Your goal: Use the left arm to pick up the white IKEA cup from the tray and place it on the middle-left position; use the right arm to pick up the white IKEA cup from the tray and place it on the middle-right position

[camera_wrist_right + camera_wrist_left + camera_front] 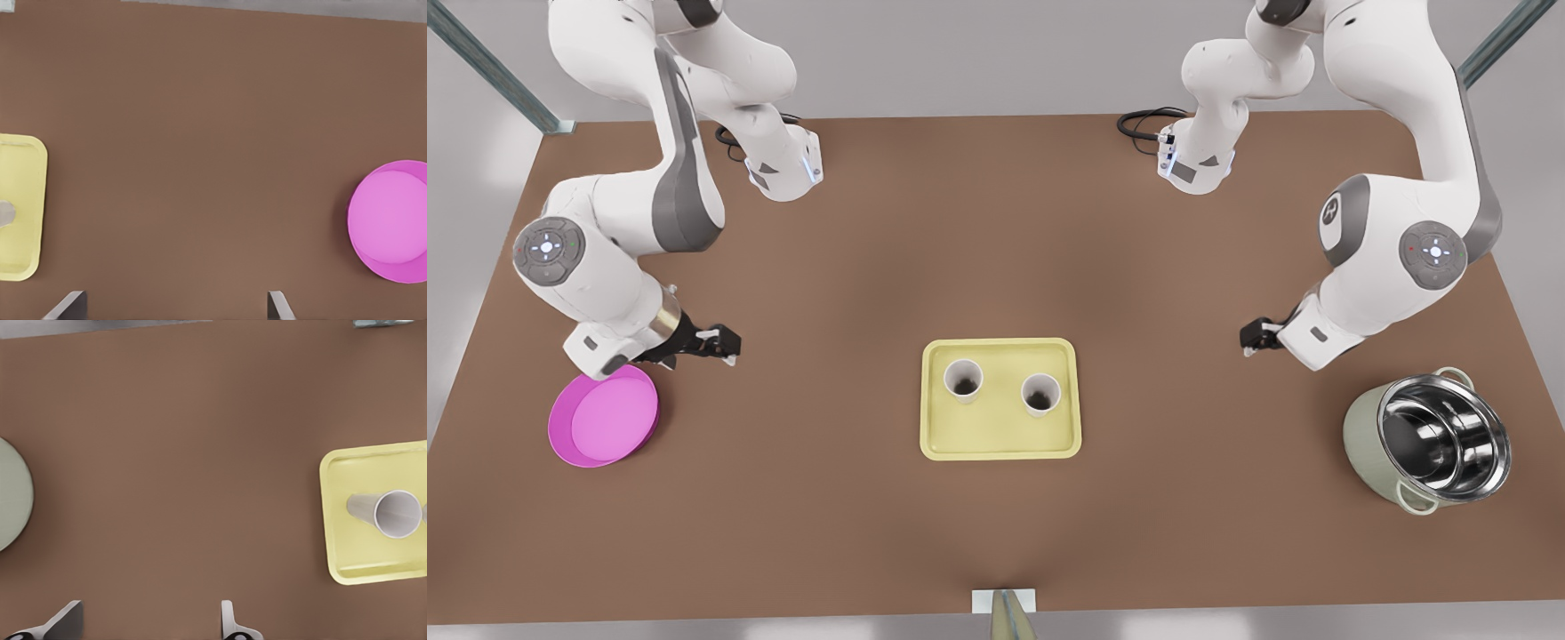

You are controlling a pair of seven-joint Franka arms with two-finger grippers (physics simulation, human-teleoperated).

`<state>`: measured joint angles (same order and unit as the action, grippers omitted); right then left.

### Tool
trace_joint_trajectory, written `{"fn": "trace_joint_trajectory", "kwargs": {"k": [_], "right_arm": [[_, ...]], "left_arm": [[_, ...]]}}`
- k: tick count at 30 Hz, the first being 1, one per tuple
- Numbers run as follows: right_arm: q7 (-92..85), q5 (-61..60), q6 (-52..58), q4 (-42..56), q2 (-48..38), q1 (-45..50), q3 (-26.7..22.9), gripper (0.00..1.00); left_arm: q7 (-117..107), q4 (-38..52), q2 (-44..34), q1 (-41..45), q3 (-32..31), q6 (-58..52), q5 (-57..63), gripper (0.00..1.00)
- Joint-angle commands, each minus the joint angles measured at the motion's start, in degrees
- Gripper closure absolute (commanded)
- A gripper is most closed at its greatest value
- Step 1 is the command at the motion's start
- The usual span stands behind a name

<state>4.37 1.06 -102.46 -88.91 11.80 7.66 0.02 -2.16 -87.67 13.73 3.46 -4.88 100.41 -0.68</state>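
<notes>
Front view: the table (996,222) carries the tray (1000,440) near its centre. The left gripper (1249,340) hovers at the tray's 3 o'clock and the right gripper (727,349) at its 9 o'clock, both with jaws spread wide and empty. On the tray stand one white cup (963,380) at 9 o'clock and a second cup (1040,394) at 3 o'clock.

Open brown tabletop (996,222) on both sides of the tray (1000,444).
I see the magenta plate (603,416) and steel pot (1432,440) flanking it, well apart; two cups (963,380) stand near each other.
</notes>
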Motion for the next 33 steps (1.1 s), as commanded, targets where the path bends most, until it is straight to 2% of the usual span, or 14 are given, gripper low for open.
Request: {"fn": "trace_joint_trajectory", "kwargs": {"k": [1, 3, 8, 10, 11, 12, 13, 16, 21, 23, 29, 33], "right_arm": [[6.7, 0.87, -3.71, 0.23, 0.33, -0.37, -0.02, 0.0], [6.79, 1.22, -3.71, 0.4, 2.44, -0.11, -0.02, 0.0], [6.88, 0.78, -2.48, 7.96, 9.29, 14.39, 0.42, 0.0], [7.58, 0.61, -6.69, 8.05, 10.79, 15.27, 4.29, 0.0], [8.9, 0.61, -7.22, 7.96, 11.4, 15.36, 5.08, 0.0], [9.43, 0.61, -7.22, 7.96, 11.93, 15.36, 5.96, 0.0], [8.9, 0.69, -7.57, 7.96, 13.07, 15.36, 6.83, 0.0], [8.99, 0.96, -16.27, 7.26, 16.15, 17.03, 7.71, 0.0], [9.25, 0.78, -21.73, 6.91, 19.93, 16.95, 7.63, 0.0], [10.83, 0.78, -21.73, 8.31, 21.69, 17.29, 7.63, 0.0], [14.61, 0.69, -19.53, 17.19, 28.19, 17.74, 9.65, 0.0], [14.17, 1.13, -19.53, 17.1, 30.3, 17.3, 9.38, 0.0]], "left_arm": [[0.66, -0.31, 0.07, 0.05, -0.04, 2.95, -0.37, 0.0], [0.06, 0.66, 0.95, 1.63, -0.83, 3.65, -0.2, 0.0], [-29.74, 5.93, 9.65, 20.0, -1.36, 4.0, 1.73, 0.0], [-35.72, 5.67, 12.9, 22.46, -1.36, 5.76, 1.12, 0.0], [-35.81, 5.32, 14.13, 22.9, -1.36, 6.29, 1.74, 0.0], [-35.89, 0.23, 14.31, 22.9, -1.36, 12.17, 1.82, 0.0], [-36.95, -1.01, 14.66, 23.61, -1.36, 14.81, 1.82, 0.0], [-36.42, 2.5, 17.38, 23.08, -0.92, 15.34, 2.7, 0.0], [-35.72, 3.21, 23.18, 22.99, -0.92, 21.23, 3.58, 0.0], [-35.72, 5.67, 24.5, 22.99, -0.92, 22.29, 3.41, 0.0], [-35.63, 5.14, 26.97, 22.99, -0.92, 26.24, 3.41, 0.0], [-35.9, 4.62, 27.14, 23.43, -1.0, 28.09, 3.23, 0.0]]}}
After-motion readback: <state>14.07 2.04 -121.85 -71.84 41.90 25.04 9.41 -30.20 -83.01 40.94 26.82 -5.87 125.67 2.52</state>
